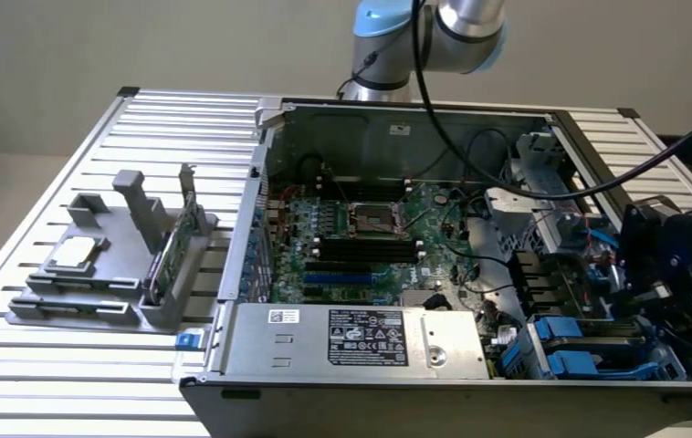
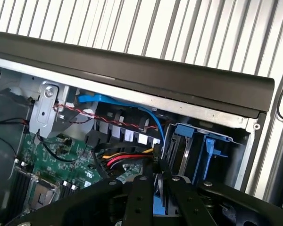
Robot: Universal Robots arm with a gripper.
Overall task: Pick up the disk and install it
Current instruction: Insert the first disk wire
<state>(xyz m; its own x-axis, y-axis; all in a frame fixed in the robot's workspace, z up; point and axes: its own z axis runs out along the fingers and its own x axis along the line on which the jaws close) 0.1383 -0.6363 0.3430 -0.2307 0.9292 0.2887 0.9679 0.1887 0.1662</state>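
The gripper (image 2: 161,188) is clamped on the blue-edged disk (image 2: 158,200), holding it just above the blue drive bays (image 2: 205,150) at the corner of the open computer case (image 1: 444,388). Crowding the way just beyond its fingers run a blue cable (image 2: 132,107), a red-and-black twisted wire (image 2: 108,120) and a yellow-red-black bundle (image 2: 125,157). Further off inside the case lies the green motherboard (image 1: 359,242). Well apart, outside the case, a grey fixture (image 1: 115,265) holds a small square silver chip (image 1: 76,253) and an upright green card (image 1: 175,246).
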